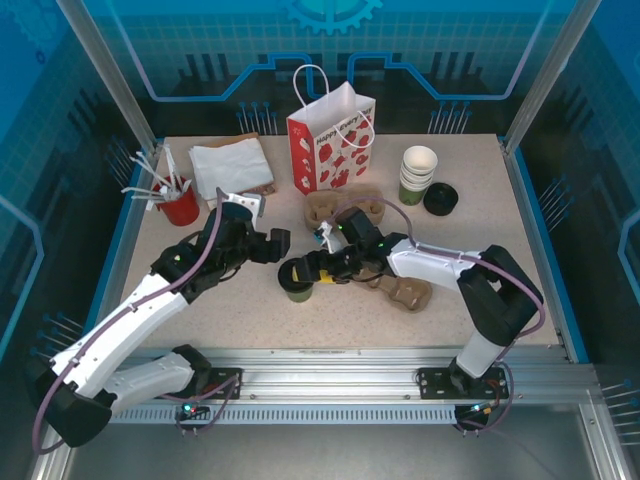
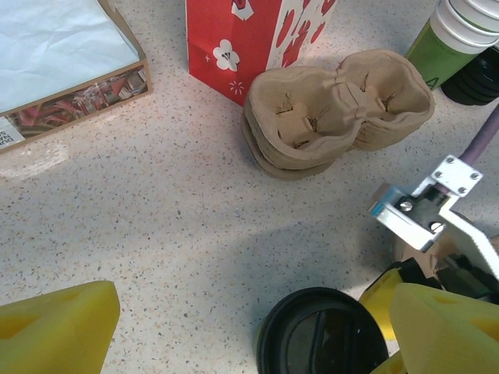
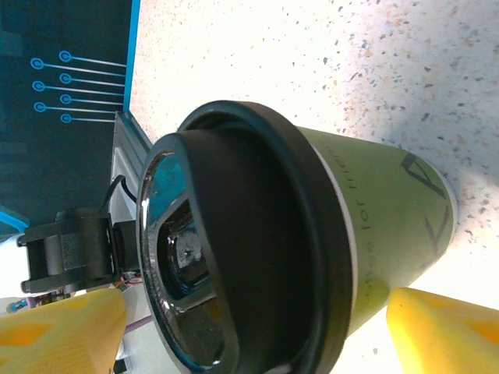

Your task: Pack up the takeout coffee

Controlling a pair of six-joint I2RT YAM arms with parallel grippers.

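One speckled, stone-look table [image 1: 500, 240] carries everything we see. Across it reach the left arm [image 1: 130, 320] and right arm [image 1: 450, 265], white shells with black joints, meeting near the middle. At the back stands a glossy red paper bag [image 1: 330, 140] with white print, its white cord handles up. Left of it lies a flat brown card box [image 1: 232, 165] of white paper sheets. Just in front of the bag sits a nested stack of moulded pulp carriers [image 1: 345, 210], rough, tan and two-welled; a further carrier [image 1: 408, 292] lies partly under the right arm. Right of the bag we find stacked olive cups [image 1: 418, 172] with white rolled rims. A red pot [image 1: 180, 205] of white sticks stands at far left. The coffee [image 1: 297, 280] stands upright on the table at centre front, a tapered olive paper cup capped in shiny black plastic. The right gripper [image 1: 310, 270] straddles it, yellow fingers [image 3: 444, 331] spread wide on either side; we cannot tell whether they touch it. The left gripper [image 1: 280, 244] hangs just beside the coffee, toward the back left, likewise spread wide and holding nothing. A stack of lids, round and black, stands just beside the cups.
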